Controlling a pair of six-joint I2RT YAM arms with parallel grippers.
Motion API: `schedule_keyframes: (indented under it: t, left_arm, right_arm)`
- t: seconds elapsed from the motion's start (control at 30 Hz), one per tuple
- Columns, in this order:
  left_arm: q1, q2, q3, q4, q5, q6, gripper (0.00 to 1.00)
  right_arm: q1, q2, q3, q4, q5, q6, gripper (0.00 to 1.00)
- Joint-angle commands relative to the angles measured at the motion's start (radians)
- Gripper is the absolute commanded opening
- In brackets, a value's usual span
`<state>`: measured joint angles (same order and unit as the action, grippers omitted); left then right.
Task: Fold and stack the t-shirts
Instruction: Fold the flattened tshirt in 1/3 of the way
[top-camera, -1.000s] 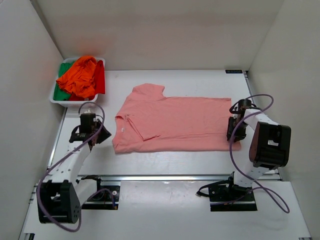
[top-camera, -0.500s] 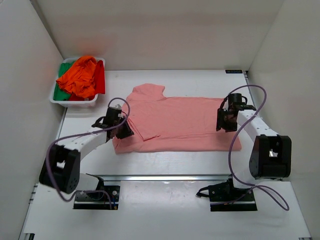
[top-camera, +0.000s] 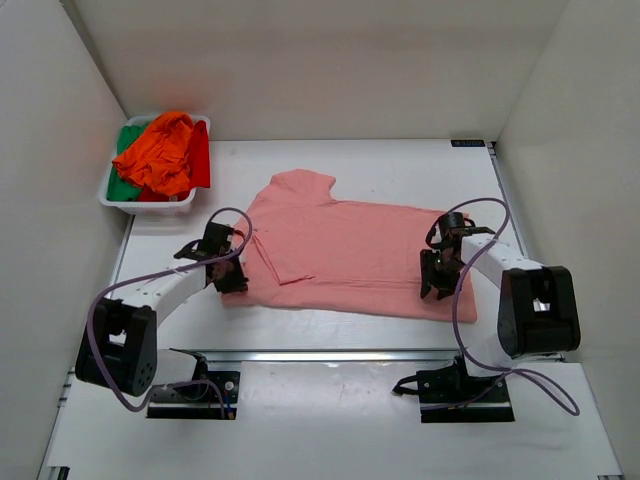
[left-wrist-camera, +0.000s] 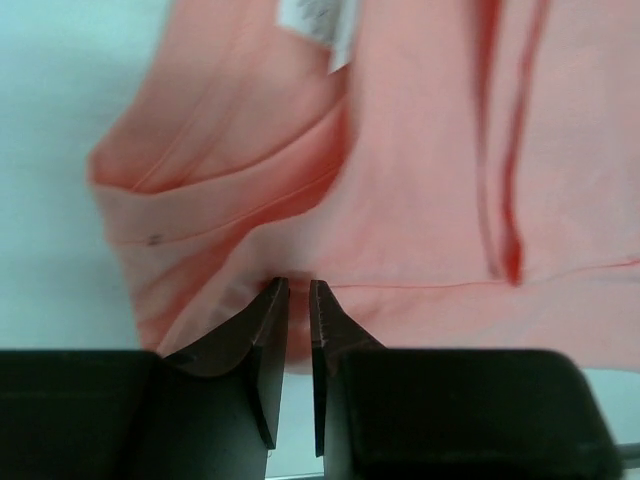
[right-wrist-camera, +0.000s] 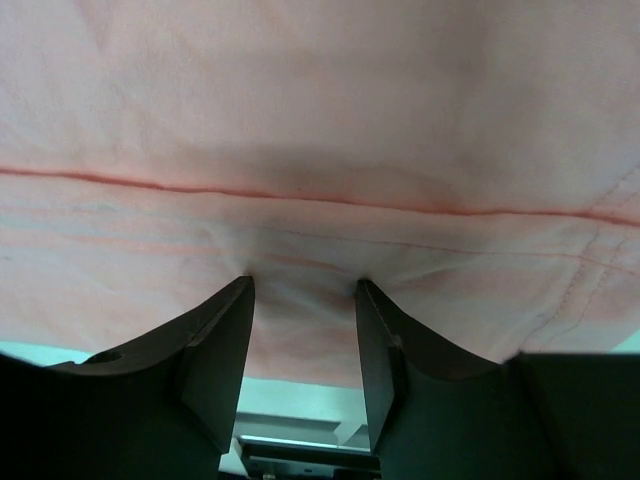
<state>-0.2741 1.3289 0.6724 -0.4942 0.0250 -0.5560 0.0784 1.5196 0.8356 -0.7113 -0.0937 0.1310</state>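
White table (top-camera: 400, 160), t-shirt (top-camera: 340, 245) under left end effector (left-wrist-camera: 298, 285)

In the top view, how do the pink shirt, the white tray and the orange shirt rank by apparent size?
1. the pink shirt, clearly largest
2. the white tray
3. the orange shirt, bunched in the tray, only slightly smaller than it

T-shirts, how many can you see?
4. The salmon-pink shirt lies spread on the table. The orange shirt, red shirt and green shirt are heaped in the white tray, far left. More may hide underneath.
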Motion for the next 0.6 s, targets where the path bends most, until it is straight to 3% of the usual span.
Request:
schedule_keyframes:
  t: [0.0,0.23,0.57]
  left_arm:
    - [0.016,-0.031,-0.033,-0.087,-0.023,0.061,0.26]
    - [-0.011,-0.048,-0.116,-0.098,-0.022,0.053,0.23]
    - [-0.014,-0.056,-0.004,-0.271,-0.178,0.099,0.20]
  right_arm:
    - [-0.002,-0.030,-0.067,-0.054,-0.037,0.012,0.43]
    - [0.037,0.023,-0.049,-0.030,-0.020,-0.007,0.42]
    - [0.095,0.129,0.068,-0.017,-0.028,0.001,0.42]
